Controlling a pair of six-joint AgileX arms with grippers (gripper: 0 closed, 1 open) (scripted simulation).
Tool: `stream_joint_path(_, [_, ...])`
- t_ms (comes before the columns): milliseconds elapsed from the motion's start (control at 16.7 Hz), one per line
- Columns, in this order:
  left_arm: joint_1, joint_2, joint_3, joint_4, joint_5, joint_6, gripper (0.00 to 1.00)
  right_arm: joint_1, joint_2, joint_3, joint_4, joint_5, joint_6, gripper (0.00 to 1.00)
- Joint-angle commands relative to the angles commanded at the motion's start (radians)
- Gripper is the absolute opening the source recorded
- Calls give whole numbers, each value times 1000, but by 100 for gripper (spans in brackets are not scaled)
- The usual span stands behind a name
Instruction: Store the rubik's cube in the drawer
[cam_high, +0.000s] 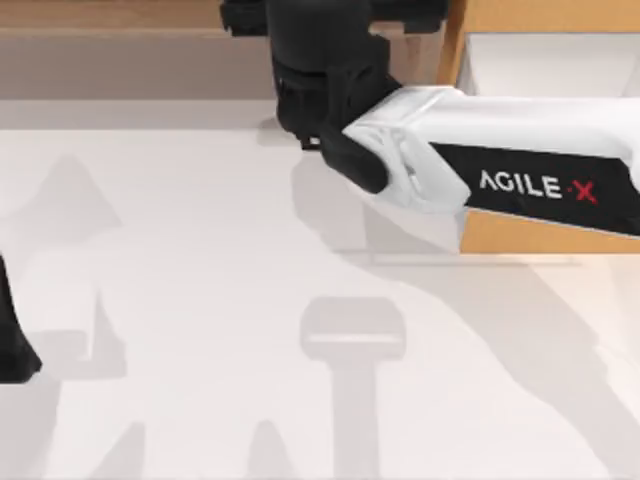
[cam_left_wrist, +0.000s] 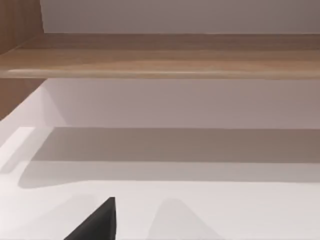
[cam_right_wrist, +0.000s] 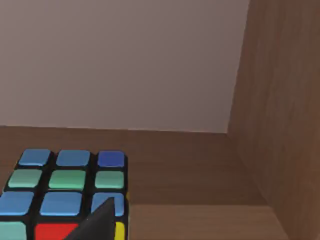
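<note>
The rubik's cube (cam_right_wrist: 65, 192) rests on a brown wooden shelf board in the right wrist view, with blue, green, red and yellow stickers facing me. My right gripper (cam_high: 310, 70) reaches over the shelf at the top view's back centre. It is open, and one dark fingertip (cam_right_wrist: 100, 222) shows just in front of the cube, not clamped on it. The drawer (cam_high: 540, 232) stands pulled out at the back right, its white interior (cam_high: 545, 62) partly under my right arm. My left gripper (cam_high: 10, 345) is parked at the left edge.
The long brown shelf (cam_high: 110, 45) runs along the back, with a wooden side wall (cam_right_wrist: 280, 125) close to the cube. The white table (cam_high: 200, 350) spreads in front.
</note>
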Motion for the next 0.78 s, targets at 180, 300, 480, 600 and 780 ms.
stream_joint_path(180, [0, 0, 0, 0, 0, 0, 100, 29, 149, 87, 65, -1, 18, 100])
stream_joint_path(300, [0, 0, 0, 0, 0, 0, 100, 39, 221, 127, 103, -12, 31, 100])
stream_joint_path(480, [0, 0, 0, 0, 0, 0, 100, 44, 289, 162, 144, -30, 46, 100])
stream_joint_path(600, [0, 0, 0, 0, 0, 0, 100, 46, 312, 176, 159, -36, 52, 100])
stream_joint_path(780, [0, 0, 0, 0, 0, 0, 100, 46, 312, 176, 159, -36, 52, 100])
